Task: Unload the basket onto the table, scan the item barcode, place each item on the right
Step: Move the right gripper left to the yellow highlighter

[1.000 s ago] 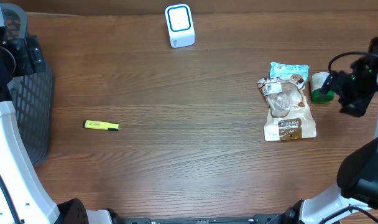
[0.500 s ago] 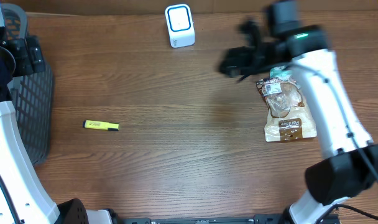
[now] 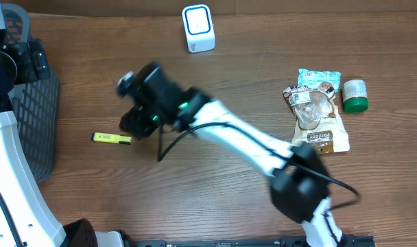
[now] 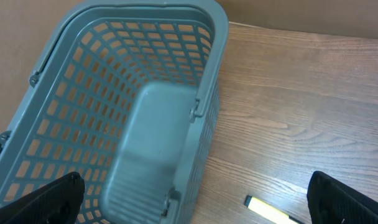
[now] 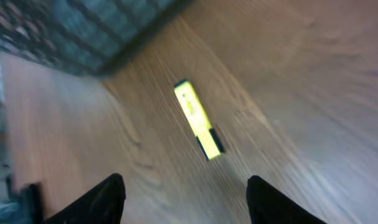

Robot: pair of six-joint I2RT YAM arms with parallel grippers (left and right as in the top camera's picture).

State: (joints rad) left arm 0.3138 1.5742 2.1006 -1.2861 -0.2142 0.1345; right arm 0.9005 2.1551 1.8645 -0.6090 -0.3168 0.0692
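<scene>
A yellow marker-like item with a black end lies flat on the wooden table at the left. My right gripper hovers just above and to the right of it, reaching in from the right. In the blurred right wrist view the item lies ahead of the right gripper, whose fingers are apart with nothing between them. The white scanner with a blue ring stands at the back edge. My left gripper hangs wide open over the grey basket, and the item shows low to its right.
The grey mesh basket stands at the table's left edge. At the right lie a brown snack pouch, a teal packet and a green-capped jar. The right arm stretches across the middle of the table.
My right arm has swept from the far right, past the snack pouches, across the table to the yellow item at the left. The left arm has not moved.
</scene>
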